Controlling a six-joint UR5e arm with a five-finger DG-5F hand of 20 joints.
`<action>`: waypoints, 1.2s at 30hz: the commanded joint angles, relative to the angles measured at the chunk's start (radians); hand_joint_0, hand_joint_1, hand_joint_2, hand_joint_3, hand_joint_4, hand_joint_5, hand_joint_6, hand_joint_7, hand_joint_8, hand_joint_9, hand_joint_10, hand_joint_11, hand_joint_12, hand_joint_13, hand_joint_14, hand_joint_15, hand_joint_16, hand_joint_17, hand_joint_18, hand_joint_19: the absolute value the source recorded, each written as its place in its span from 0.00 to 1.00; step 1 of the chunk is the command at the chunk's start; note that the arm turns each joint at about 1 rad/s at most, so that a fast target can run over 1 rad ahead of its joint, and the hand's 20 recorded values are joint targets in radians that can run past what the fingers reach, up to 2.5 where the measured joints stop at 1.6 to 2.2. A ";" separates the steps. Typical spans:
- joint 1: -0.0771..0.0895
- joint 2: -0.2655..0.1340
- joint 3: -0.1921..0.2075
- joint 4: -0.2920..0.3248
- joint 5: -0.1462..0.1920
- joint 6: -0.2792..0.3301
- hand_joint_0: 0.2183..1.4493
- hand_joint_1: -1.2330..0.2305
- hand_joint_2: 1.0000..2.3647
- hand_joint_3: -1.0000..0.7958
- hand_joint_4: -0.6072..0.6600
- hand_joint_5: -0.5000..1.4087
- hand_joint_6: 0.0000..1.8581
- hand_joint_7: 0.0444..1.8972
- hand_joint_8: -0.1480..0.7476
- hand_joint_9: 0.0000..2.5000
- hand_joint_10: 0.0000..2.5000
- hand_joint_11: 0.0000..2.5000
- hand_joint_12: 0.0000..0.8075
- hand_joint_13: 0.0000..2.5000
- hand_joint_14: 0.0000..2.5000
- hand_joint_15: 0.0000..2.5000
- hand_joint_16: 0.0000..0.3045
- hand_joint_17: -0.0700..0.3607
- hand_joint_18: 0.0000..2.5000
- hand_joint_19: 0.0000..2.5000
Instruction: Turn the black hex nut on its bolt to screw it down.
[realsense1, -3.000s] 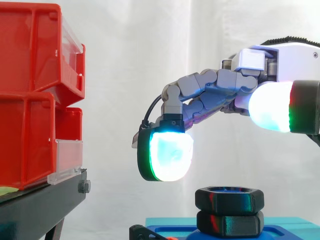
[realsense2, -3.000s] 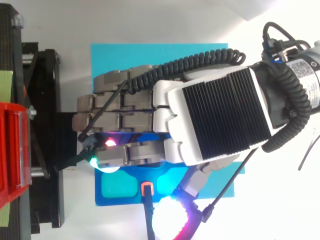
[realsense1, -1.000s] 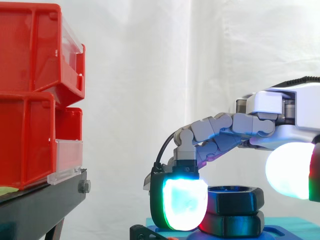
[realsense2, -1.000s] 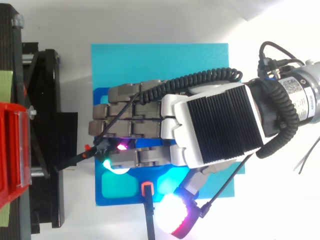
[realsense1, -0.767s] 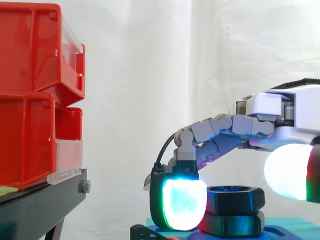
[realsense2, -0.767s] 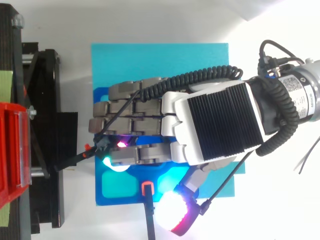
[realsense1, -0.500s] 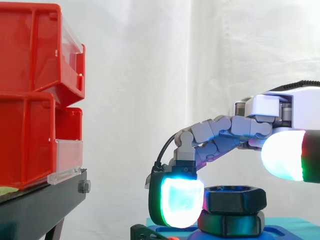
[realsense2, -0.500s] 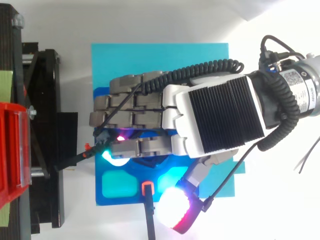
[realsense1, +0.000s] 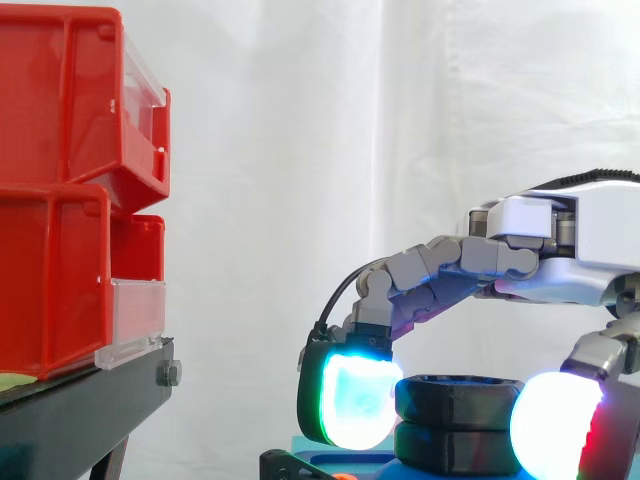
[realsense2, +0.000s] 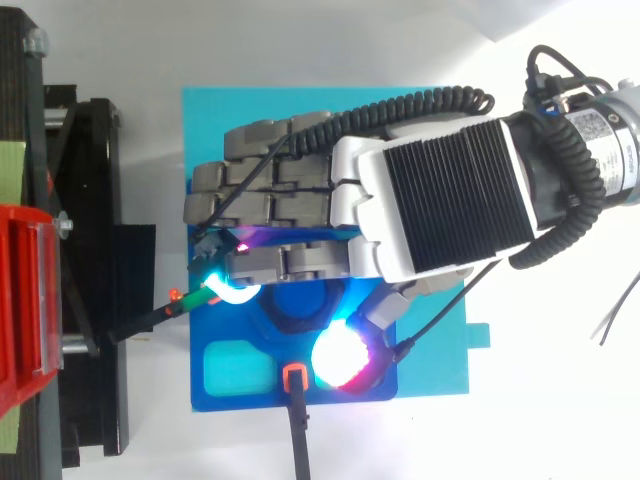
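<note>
Nearest the side camera is my thumb (realsense1: 555, 430). Its pad glows white with a red edge, hangs low and sits against the near right side of the nut (realsense1: 458, 398). From above, that pad lies just beside the nut's lower right corner, over the blue base (realsense2: 235, 370). A black bar with an orange tip (realsense2: 293, 378) reaches onto the base's near edge, close to my thumb.

The nut is black and six-sided. It sits level on top of a second black hex piece (realsense1: 450, 445), the two stacked on the blue base. From above, part of the nut's outline shows under my fingers, with a round blue face in its middle.

My hand (realsense2: 450, 200) comes in from the right and arches over the nut. My fingers (realsense1: 350, 400) curl down on the nut's left side, and the nearest pad, glowing cyan and green, is against that flank. With the thumb on one side and the fingers on the other, I have the nut clasped between them.

The blue base rests on a turquoise mat (realsense2: 320, 110). Farther left, well apart from my hand, red bins (realsense1: 60, 180) are stacked on a black stand (realsense1: 80, 410). Behind everything hangs the white curtain (realsense1: 300, 150).
</note>
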 joint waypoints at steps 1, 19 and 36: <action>-0.005 0.000 0.001 -0.001 -0.003 0.000 0.17 0.40 0.00 0.28 0.71 0.17 0.33 0.50 0.50 0.18 0.00 0.08 0.48 0.22 0.00 0.05 0.19 0.47 0.21 0.11; -0.013 0.000 -0.001 0.002 -0.014 0.000 0.21 0.36 0.00 0.28 0.70 0.18 0.36 0.48 0.48 0.19 0.00 0.09 0.45 0.22 0.00 0.05 0.17 0.43 0.21 0.11; -0.011 0.000 0.001 0.005 -0.014 0.000 0.21 0.38 0.00 0.28 0.71 0.18 0.36 0.48 0.49 0.19 0.00 0.09 0.45 0.23 0.00 0.05 0.17 0.43 0.22 0.10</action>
